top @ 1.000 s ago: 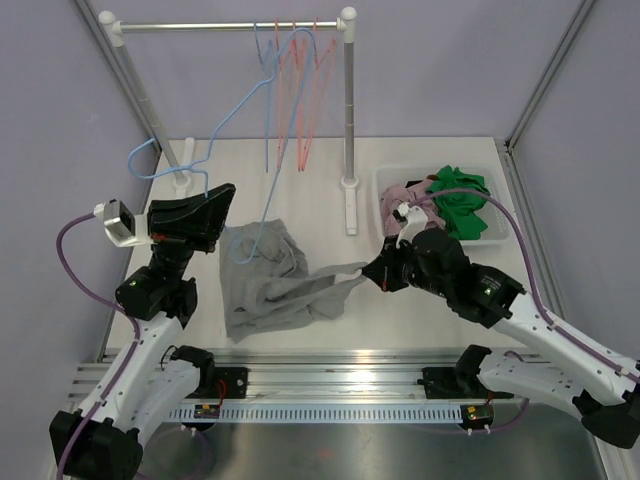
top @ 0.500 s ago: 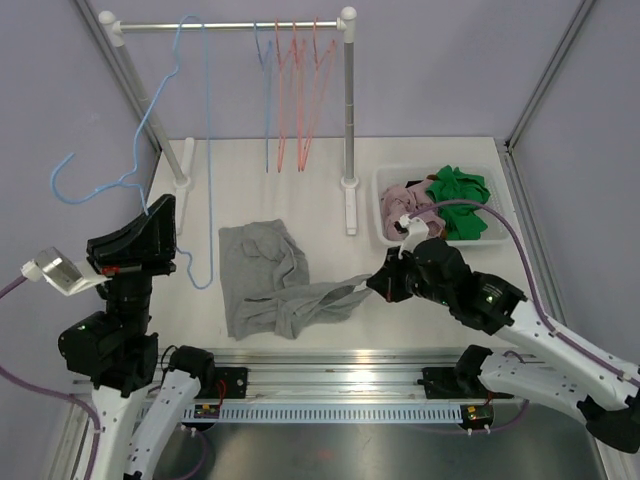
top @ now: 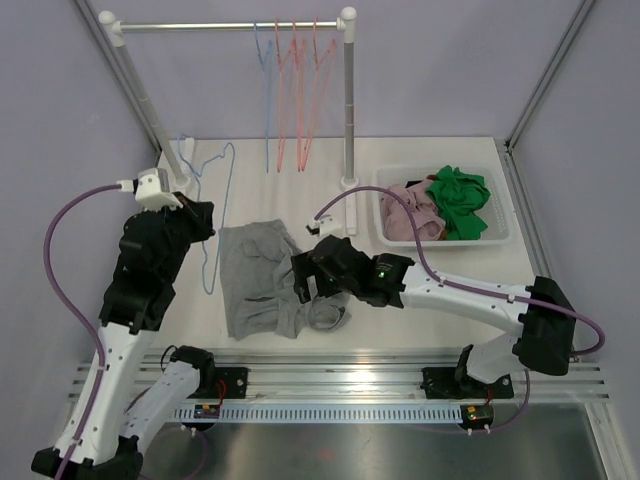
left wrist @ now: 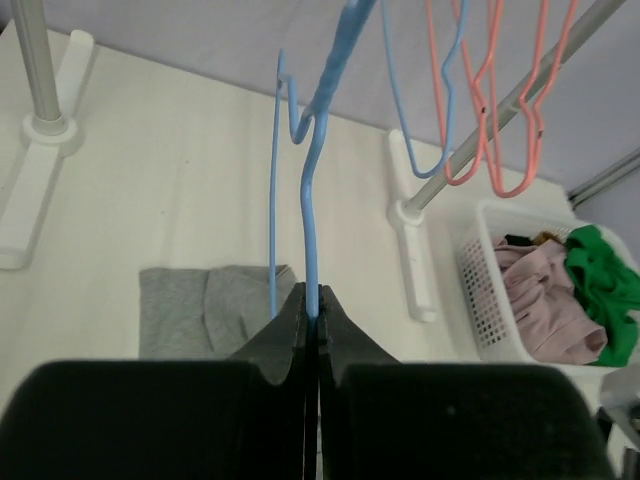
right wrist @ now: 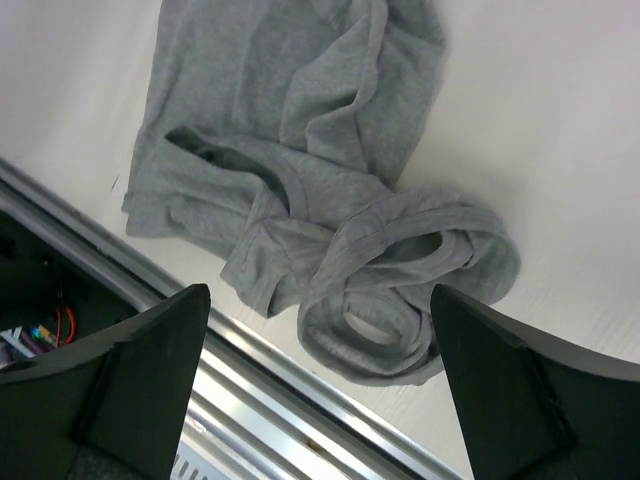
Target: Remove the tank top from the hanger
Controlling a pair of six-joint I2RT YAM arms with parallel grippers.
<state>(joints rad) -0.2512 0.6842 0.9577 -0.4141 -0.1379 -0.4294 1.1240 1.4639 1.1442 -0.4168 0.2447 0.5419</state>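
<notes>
The grey tank top (top: 258,278) lies crumpled on the table, free of the hanger. A light blue wire hanger (top: 218,195) hangs just left of the tank top, pinched in my shut left gripper (top: 196,214). In the left wrist view the hanger's wire (left wrist: 314,190) rises straight out of the shut left gripper (left wrist: 313,297), with the tank top (left wrist: 195,308) on the table below. My right gripper (top: 303,283) hovers over the tank top's right side. In the right wrist view the right gripper (right wrist: 320,300) stands wide open above the bunched straps of the tank top (right wrist: 300,150), holding nothing.
A clothes rack (top: 347,110) stands at the back with pink and blue hangers (top: 295,90) on its bar. A white basket (top: 498,235) of pink and green clothes sits at the right. The metal rail (top: 340,372) runs along the near table edge.
My right gripper let go of the tank top's strap, opened and moved left over the garment. My left arm swung the blue hanger from high at the left down beside the tank top.
</notes>
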